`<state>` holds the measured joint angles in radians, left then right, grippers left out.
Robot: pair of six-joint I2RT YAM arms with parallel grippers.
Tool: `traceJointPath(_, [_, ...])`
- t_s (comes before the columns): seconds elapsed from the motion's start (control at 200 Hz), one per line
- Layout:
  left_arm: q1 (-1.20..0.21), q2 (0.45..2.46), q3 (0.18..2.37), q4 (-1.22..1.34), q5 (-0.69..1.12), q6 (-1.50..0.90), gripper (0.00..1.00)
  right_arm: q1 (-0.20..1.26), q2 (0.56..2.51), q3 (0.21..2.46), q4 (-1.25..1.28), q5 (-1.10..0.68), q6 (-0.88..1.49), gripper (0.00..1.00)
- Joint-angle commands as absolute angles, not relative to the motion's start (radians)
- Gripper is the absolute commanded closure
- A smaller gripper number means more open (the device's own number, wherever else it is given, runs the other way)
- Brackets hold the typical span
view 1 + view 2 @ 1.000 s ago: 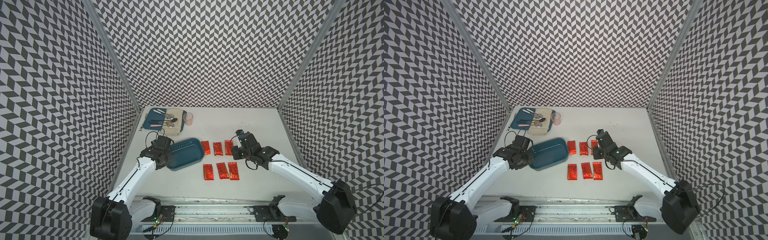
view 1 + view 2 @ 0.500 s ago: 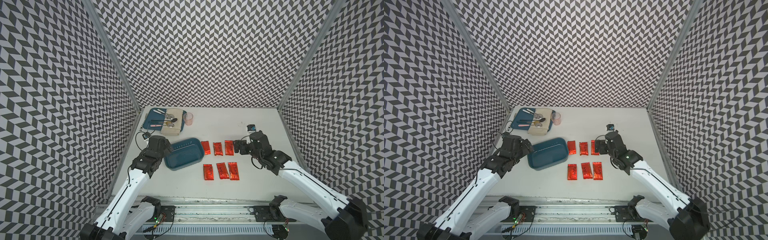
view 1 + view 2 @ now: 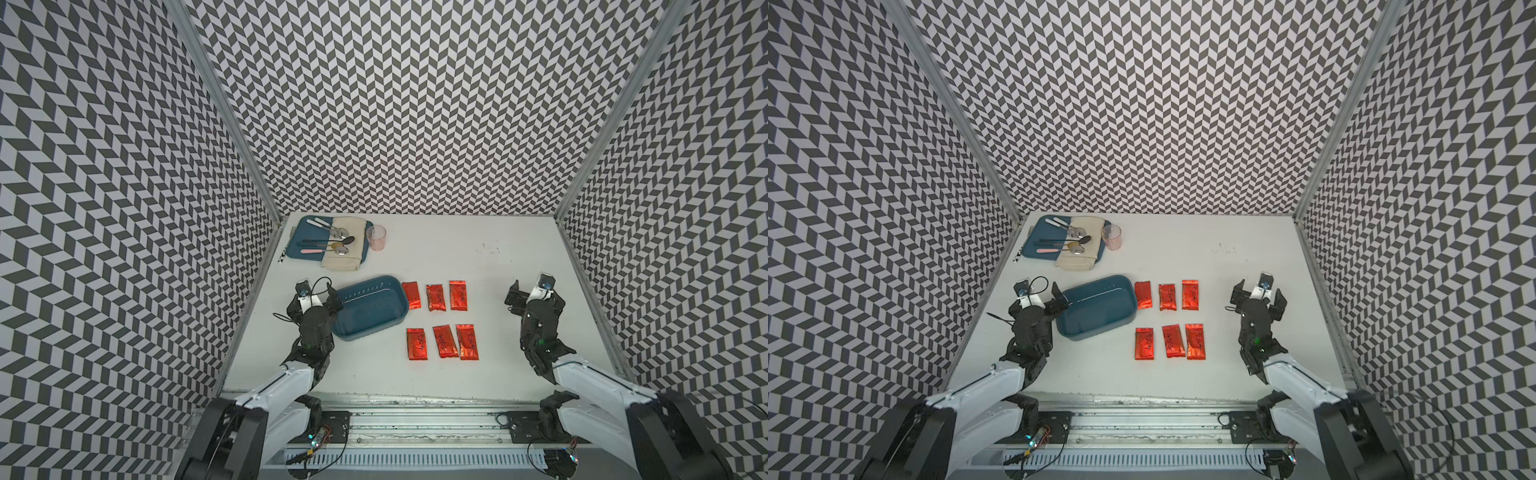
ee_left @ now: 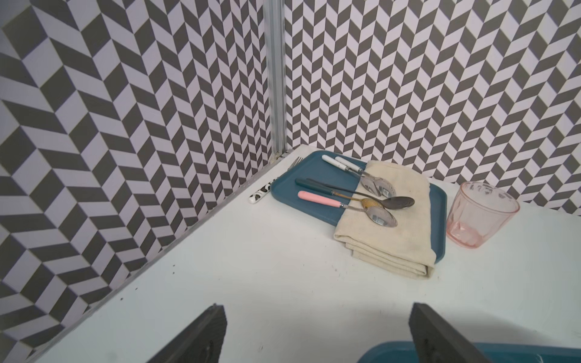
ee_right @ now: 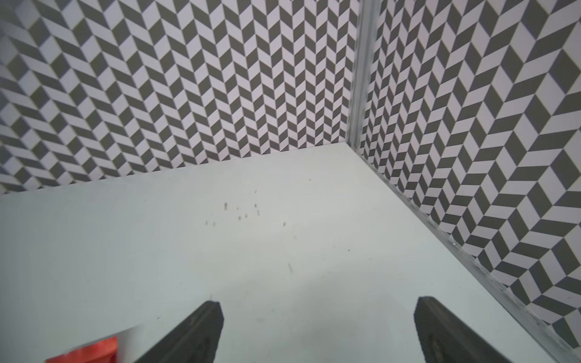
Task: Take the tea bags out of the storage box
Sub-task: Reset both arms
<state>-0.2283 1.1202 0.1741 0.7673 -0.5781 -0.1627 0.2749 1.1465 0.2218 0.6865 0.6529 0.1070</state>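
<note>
The storage box (image 3: 368, 309) (image 3: 1096, 307), a teal tub, stands empty at centre left. Its corner (image 4: 383, 355) shows in the left wrist view. To its right, several red foil tea bags lie flat on the white table in two rows of three, far row (image 3: 435, 297) (image 3: 1167, 297) and near row (image 3: 444, 341) (image 3: 1173, 341). My left gripper (image 3: 314, 297) (image 3: 1037, 300) (image 4: 317, 309) is open and empty, just left of the box's left end. My right gripper (image 3: 536, 297) (image 3: 1259, 296) (image 5: 319, 304) is open and empty, well right of the bags. One tea bag (image 5: 88, 353) shows in the right wrist view.
A flat blue tray (image 3: 299, 249) (image 4: 289, 191) with spoons and a beige cloth (image 4: 393, 239) sits at the back left, with a pink glass (image 3: 376, 237) (image 4: 481, 213) beside it. A fork with a patterned handle (image 4: 259, 193) lies by the left wall. Patterned walls close in three sides.
Both grippers have opened wide. The right gripper has swung right, away from the far row of tea bags. The left gripper has drawn back from the box's left rim and turned towards the back.
</note>
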Motion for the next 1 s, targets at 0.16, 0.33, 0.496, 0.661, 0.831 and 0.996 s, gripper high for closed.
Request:
traceJointPath(0.16, [-0.108, 1.462, 0.252, 1.169, -0.353, -0.01, 0.07, 0.169, 1.331, 0.2, 1.127, 0.524, 0.05, 0.0])
traceJointPath(0.33, [-0.055, 1.545, 0.232, 1.272, -0.178, -0.005, 0.07, 0.109, 1.506, 0.198, 1.34, 0.357, 0.018, 0.0])
traceJointPath(0.496, [-0.053, 1.551, 0.247, 1.25, -0.166, -0.002, 0.0, 0.076, 1.55, 0.212, 1.331, 0.211, 0.004, 0.0])
traceJointPath(0.661, [-0.054, 1.547, 0.244, 1.253, -0.166, -0.002, 0.0, 0.066, 1.56, 0.23, 1.36, 0.21, 0.016, 0.0])
traceJointPath(0.831, [-0.054, 1.547, 0.244, 1.252, -0.166, -0.003, 0.0, 0.066, 1.547, 0.241, 1.301, 0.214, 0.021, 0.01])
traceJointPath(0.996, [-0.054, 1.547, 0.244, 1.252, -0.165, -0.002, 0.0, 0.066, 1.539, 0.252, 1.272, 0.207, 0.018, 0.01])
